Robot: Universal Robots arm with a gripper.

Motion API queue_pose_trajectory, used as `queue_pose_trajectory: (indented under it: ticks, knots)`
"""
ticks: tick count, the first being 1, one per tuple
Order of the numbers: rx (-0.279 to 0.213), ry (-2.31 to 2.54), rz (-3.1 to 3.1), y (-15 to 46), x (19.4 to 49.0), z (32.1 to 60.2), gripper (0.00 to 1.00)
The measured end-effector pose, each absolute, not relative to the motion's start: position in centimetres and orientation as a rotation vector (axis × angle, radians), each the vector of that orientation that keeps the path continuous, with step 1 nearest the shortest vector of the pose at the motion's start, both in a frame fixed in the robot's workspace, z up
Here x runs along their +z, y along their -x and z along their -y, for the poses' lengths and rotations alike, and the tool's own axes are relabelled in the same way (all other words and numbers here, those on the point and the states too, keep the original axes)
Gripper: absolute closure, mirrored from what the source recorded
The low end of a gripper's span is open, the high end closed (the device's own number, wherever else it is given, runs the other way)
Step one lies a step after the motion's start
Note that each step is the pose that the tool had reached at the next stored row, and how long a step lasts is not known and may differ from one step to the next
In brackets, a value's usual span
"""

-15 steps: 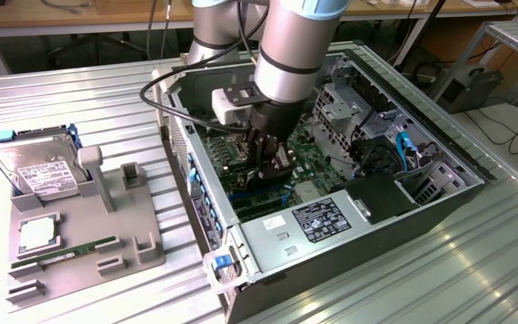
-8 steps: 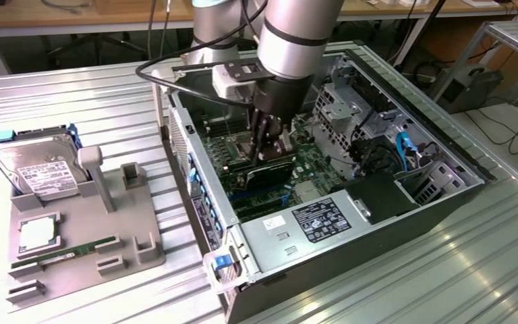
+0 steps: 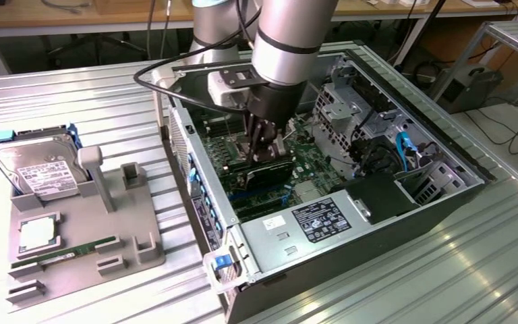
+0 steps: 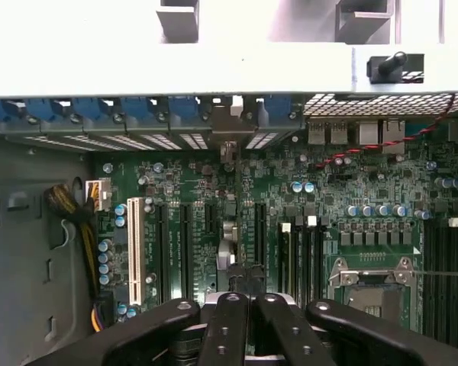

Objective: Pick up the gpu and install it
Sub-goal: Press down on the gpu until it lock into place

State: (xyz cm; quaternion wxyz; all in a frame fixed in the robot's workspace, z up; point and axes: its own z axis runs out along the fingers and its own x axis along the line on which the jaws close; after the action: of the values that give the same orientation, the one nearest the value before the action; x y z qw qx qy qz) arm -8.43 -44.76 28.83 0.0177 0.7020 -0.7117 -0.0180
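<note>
Open computer case [image 3: 403,101] apparently holds gpu [image 3: 268,177].

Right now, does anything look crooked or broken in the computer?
Nothing stands out. The hand is shut on the gpu over the green board inside the open case, and the card looks level. No loose or damaged parts show.

The gpu [image 3: 268,177] sits inside the computer case [image 3: 421,223]; the hard drive [image 3: 38,169] lies on the exterior view's left.
</note>
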Motion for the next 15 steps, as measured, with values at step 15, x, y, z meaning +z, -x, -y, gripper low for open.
queue_pose_trajectory:
  ticks: [15]
  knots:
    - [-0.050,-2.178,2.208,8.7,26.8,44.8,0.89]
